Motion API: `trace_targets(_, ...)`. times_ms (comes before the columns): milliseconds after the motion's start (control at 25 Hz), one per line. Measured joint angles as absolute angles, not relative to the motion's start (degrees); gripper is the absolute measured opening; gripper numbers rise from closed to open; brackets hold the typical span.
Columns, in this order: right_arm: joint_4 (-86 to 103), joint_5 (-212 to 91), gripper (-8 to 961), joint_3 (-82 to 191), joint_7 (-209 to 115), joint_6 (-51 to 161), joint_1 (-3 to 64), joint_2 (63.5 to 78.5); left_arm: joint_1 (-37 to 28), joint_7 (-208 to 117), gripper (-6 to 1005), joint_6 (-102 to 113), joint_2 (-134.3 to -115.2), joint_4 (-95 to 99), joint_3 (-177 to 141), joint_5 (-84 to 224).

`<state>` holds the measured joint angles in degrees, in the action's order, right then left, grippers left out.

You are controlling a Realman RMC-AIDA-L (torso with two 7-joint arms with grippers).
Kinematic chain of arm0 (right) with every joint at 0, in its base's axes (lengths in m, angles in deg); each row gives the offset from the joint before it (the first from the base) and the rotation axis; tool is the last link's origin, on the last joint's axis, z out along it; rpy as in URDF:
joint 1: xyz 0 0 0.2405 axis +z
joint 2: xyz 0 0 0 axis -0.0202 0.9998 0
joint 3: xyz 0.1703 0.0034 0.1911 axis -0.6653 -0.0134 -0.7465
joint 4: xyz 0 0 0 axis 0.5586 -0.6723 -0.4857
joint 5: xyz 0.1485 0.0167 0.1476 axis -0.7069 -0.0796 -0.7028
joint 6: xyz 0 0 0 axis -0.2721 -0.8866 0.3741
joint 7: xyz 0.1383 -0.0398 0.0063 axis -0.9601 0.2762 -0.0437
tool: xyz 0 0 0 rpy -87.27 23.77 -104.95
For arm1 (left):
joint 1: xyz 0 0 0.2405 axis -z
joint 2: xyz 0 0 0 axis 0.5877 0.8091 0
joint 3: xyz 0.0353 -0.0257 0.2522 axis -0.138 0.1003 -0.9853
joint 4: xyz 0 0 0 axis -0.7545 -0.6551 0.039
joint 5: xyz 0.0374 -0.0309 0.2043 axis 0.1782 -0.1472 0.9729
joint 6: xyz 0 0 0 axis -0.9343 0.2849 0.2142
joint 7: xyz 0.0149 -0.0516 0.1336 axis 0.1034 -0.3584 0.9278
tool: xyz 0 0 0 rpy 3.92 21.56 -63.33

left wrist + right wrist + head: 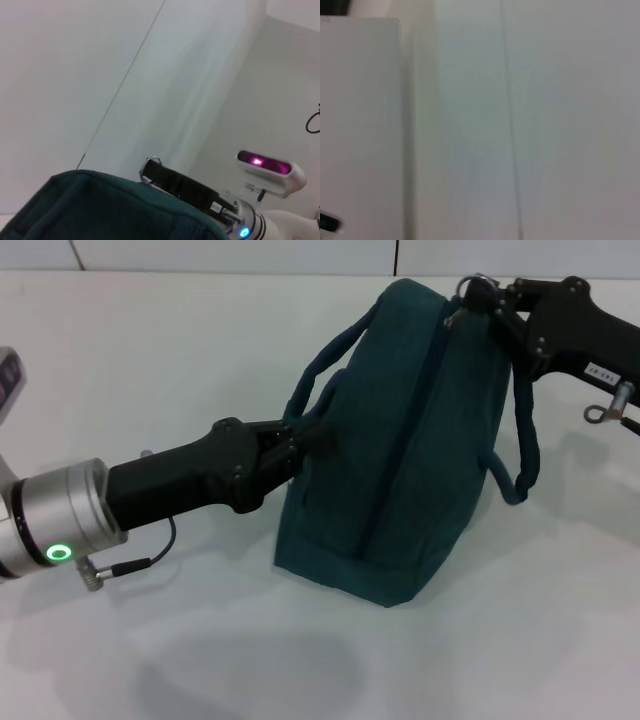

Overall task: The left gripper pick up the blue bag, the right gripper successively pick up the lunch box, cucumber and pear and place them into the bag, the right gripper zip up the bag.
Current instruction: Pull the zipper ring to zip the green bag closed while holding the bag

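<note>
The left hand point(300, 440) is clamped on the near side of the blue bag point(400, 440), by the base of one loop handle point(325, 355). The right hand point(478, 295) is at the bag's top far end, fingers together on the zipper's ring pull point(470, 285). The bag stands upright on the white tabletop point(150, 360), its zipper seam running closed down the middle.
</note>
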<state>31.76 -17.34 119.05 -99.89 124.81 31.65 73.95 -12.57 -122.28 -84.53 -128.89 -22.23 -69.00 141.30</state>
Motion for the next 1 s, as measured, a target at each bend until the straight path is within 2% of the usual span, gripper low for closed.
trace_targets(600, 31.3, -17.4, 2, 118.3, -99.5, 116.2, 31.1, 73.9, -15.1, -124.5, 113, -84.5, -127.51, -22.3, -65.4, 141.1)
trace_targets(840, 31.1, -17.4, 2, 118.4, -99.5, 116.3, 31.4, 73.94, -15.7, -124.0, 121, -84.5, -129.05, -21.6, -61.2, 141.0)
trace_targets(1000, 31.1, -17.4, 1, 118.3, -99.5, 116.5, 31.4, 73.94, -15.5, -124.3, 126, -84.6, -129.14, -20.8, -60.8, 140.7)
